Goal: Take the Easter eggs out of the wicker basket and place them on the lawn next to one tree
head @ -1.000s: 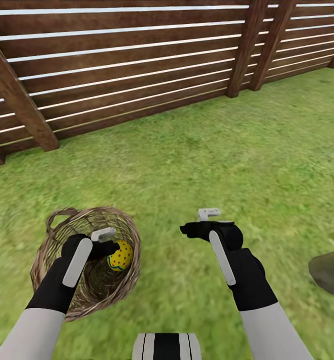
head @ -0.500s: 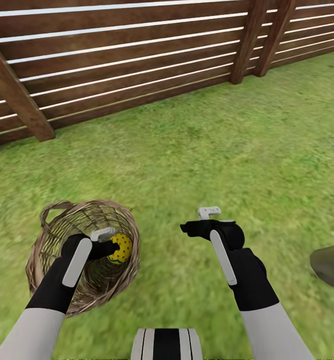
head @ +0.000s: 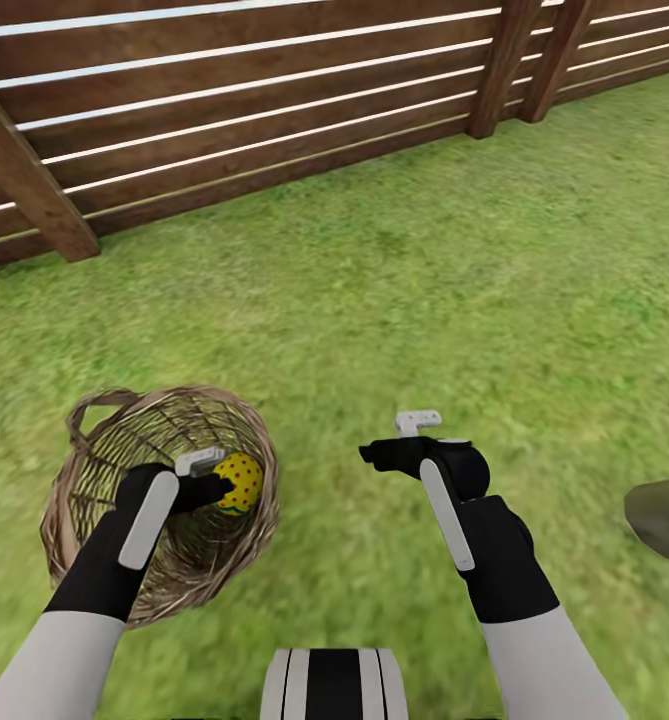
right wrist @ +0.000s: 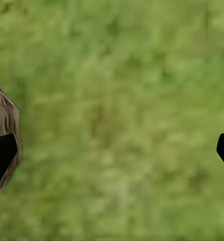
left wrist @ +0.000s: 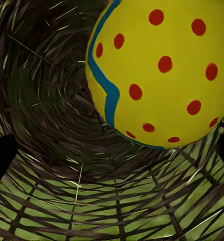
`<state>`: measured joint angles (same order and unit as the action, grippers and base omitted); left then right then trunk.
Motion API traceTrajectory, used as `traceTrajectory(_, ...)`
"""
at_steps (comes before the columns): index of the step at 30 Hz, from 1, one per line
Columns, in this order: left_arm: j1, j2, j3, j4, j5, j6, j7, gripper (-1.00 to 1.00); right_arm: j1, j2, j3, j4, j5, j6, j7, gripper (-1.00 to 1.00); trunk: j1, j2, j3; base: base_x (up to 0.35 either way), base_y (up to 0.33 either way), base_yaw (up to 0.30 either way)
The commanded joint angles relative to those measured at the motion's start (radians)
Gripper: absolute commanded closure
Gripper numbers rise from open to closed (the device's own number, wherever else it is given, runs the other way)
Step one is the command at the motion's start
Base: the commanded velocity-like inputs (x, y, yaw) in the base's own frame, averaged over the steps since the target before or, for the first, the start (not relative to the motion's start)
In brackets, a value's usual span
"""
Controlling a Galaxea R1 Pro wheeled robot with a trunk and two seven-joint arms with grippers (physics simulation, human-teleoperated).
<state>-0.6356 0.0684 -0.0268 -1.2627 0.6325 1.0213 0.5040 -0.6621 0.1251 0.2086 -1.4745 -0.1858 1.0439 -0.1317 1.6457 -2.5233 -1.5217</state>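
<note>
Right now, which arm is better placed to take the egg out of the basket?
Left. The left gripper is inside the wicker basket at the egg; the right gripper hangs open over lawn.

One Easter egg point(head: 239, 482) was in sight, yellow with red dots and a blue zigzag, and there was one wicker basket point(head: 84, 470) with a single looped handle. Two robot arms were there, each ending in one pincer: the left pincer point(head: 214, 478) and the right pincer point(head: 389, 440). The fence point(head: 274, 100) showed three slanted posts, and one grey-green shape point(head: 664, 515) sat at the edge
</note>
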Motion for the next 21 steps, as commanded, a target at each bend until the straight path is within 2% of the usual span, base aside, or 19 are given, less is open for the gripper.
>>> traceTrajectory(1,-0.001,0.003,-0.002,-0.001,0.011,-0.002,0.01,-1.0,-0.001,0.0,0.001,-0.001,-0.011,0.003,-0.011,-1.0,0.0,-0.001,-0.005,0.0,0.0,0.0)
traceTrajectory(12,-0.002,0.014,-0.004,-0.012,0.015,-0.027,0.006,-1.0,-0.001,0.001,0.004,-0.003,-0.011,0.003,-0.01,-1.0,0.005,-0.003,-0.047,0.0,0.0,0.0)
traceTrajectory(21,0.0,0.013,-0.011,-0.035,0.019,-0.029,0.005,-1.0,-0.001,0.001,0.005,-0.002,-0.011,0.003,-0.01,-1.0,0.005,-0.003,-0.047,0.0,0.0,0.0)
